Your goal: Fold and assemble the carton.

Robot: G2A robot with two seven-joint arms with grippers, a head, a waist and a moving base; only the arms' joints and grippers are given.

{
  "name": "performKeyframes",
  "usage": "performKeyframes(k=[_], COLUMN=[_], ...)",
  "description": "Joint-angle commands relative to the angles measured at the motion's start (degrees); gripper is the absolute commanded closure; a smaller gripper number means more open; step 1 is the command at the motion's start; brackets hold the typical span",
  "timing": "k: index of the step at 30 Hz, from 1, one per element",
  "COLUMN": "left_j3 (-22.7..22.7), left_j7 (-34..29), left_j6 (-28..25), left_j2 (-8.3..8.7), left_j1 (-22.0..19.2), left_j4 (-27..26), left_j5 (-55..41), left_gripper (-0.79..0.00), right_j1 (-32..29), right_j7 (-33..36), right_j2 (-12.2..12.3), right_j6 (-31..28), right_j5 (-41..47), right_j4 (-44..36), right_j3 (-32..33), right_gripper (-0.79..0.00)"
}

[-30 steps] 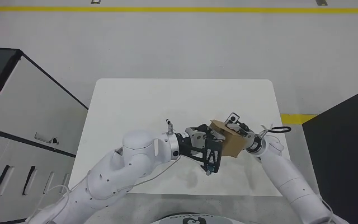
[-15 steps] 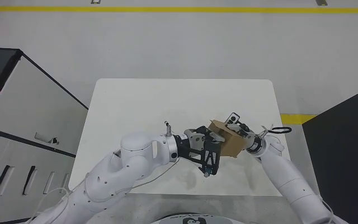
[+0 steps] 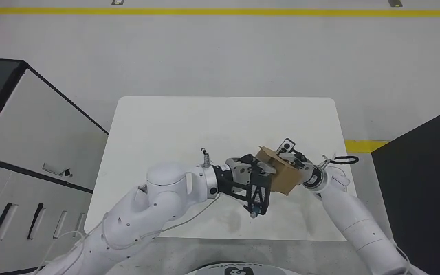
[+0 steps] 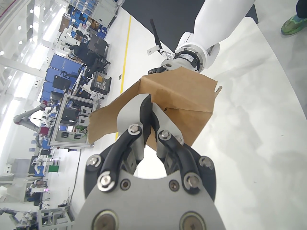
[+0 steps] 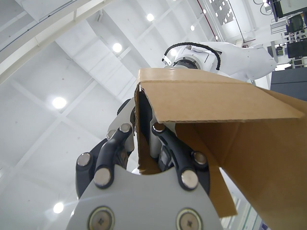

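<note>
Brown carton (image 3: 280, 176), half-formed, hanging between both my grippers over the right part of the white table (image 3: 206, 124).

My left gripper (image 4: 150, 107) is shut at the carton's edge nearest it, fingers drawn together with nothing caught between the pads. My right gripper (image 5: 143, 123) is clamping the opposite wall, which is running straight down between its fingers. The carton is sitting tilted, its walls standing open as a rough sleeve. One flap is jutting loose toward my left wrist and another is hanging over my right gripper. Creases are showing sharp along the corners, and one rim is looking a little torn. Its low corner is hanging clear of the tabletop. The table's right and near edges are lying close by the carton. The wide stretch of tabletop is lying off toward the far edge and my left.
</note>
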Motion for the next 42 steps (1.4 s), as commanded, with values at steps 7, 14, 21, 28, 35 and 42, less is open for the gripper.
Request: performKeyframes(k=[7,14,21,28,35,42], left_j3=[-0.2,0.6,-0.7,-3.1,-6.4,-10.9], left_j7=[-0.1,0.4,0.0,-0.5,-1.1,-1.7], left_j6=[0.2,0.1,0.8,0.6,1.2,0.7], left_j2=[-0.14,-0.29,-0.27,0.2,0.76,1.46], left_j1=[-0.6,-0.5,-0.5,1.1,2.7,3.9], left_j4=[0.2,1.0,0.6,-1.0,-2.8,-6.3], left_j5=[-0.1,-0.2,-0.6,-0.7,-0.1,1.1], left_gripper=[0.0,0.0,0.0,0.0,0.0,0.0], right_j1=[0.0,0.0,0.1,-0.1,0.1,0.3], right_j7=[0.0,0.0,0.0,0.0,0.0,-0.7], right_j2=[-0.1,-0.2,-0.2,-0.1,-0.2,-0.2], right_j6=[0.0,-0.1,-0.6,-1.1,-2.6,-4.7], right_j5=[0.0,0.0,-0.1,-0.4,-1.0,-3.1], right_j4=[0.2,0.5,1.0,1.6,2.3,2.8], right_j3=[0.1,0.0,0.3,0.8,1.1,1.7], right_gripper=[0.0,0.0,0.0,0.0,0.0,0.0])
